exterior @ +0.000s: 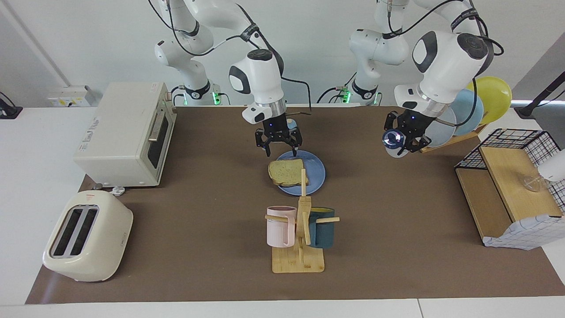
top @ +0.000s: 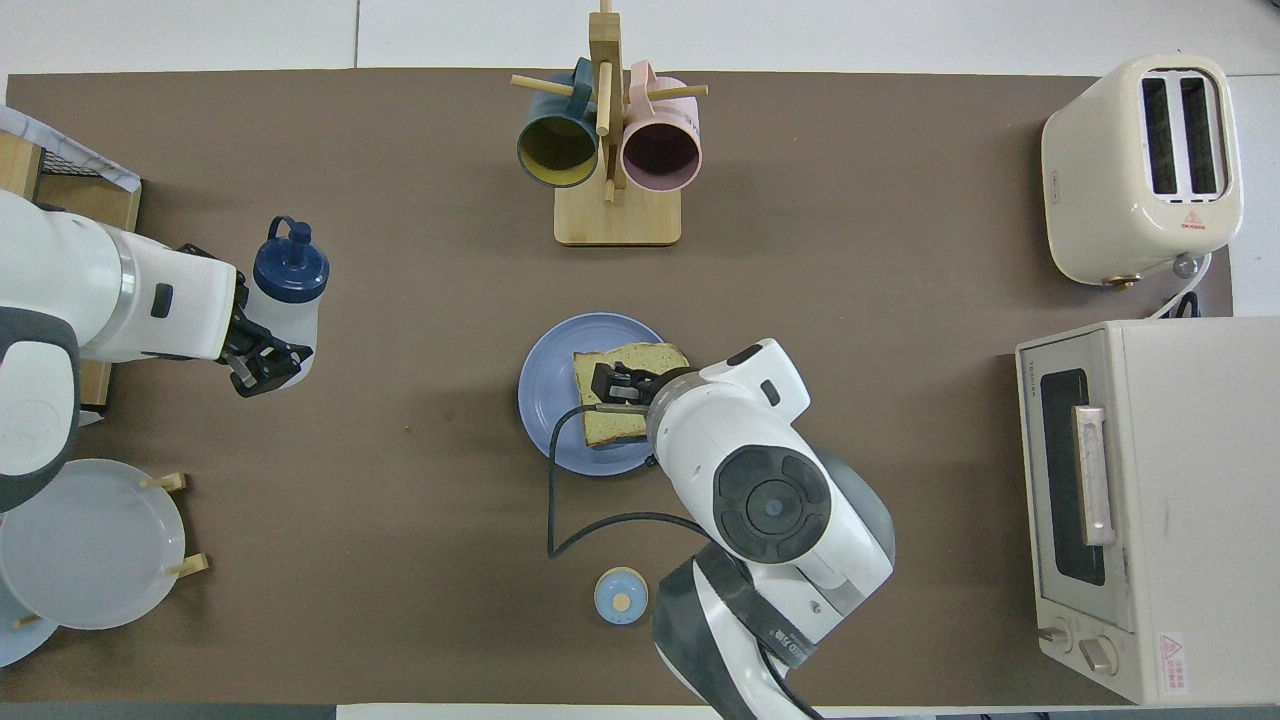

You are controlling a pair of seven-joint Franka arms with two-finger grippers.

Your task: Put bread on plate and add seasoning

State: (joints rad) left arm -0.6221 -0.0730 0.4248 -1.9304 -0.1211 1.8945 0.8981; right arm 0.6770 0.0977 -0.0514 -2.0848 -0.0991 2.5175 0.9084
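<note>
In the facing view, the right arm is seen bent down over the middle of the table, its right gripper [exterior: 279, 143] raised just above the robot-side rim of the plate [exterior: 316, 176]. Its fingers are spread wide and nothing is held between them. The bread [exterior: 286, 172] is laid flat on the plate, clear of the fingers, overhanging the rim toward the right arm's end. The left arm is swung inward from its base, with the left gripper [exterior: 404, 138] held in the air over bare mat toward the left arm's end. It is clamped on the seasoning [exterior: 392, 140], which is tipped so that the dark cap is turned toward the camera. Counted here are one toaster [exterior: 86, 236], one toaster oven [exterior: 127, 133], one mug tree [exterior: 301, 236] with two mugs, and a rack with three plates [exterior: 468, 112].

In the overhead view, the right gripper [top: 612, 386] is shown over the bread [top: 618, 420], with the fingers seen apart. One bread slice is counted on the one plate [top: 548, 390]. The left gripper [top: 262, 358] is closed around the body of the seasoning [top: 290, 290]. One small bell [top: 621, 595] is seen on the mat, nearer to the robots than the plate. One toaster [top: 1143, 165], one toaster oven [top: 1150, 505] and two mugs are counted again.
</note>
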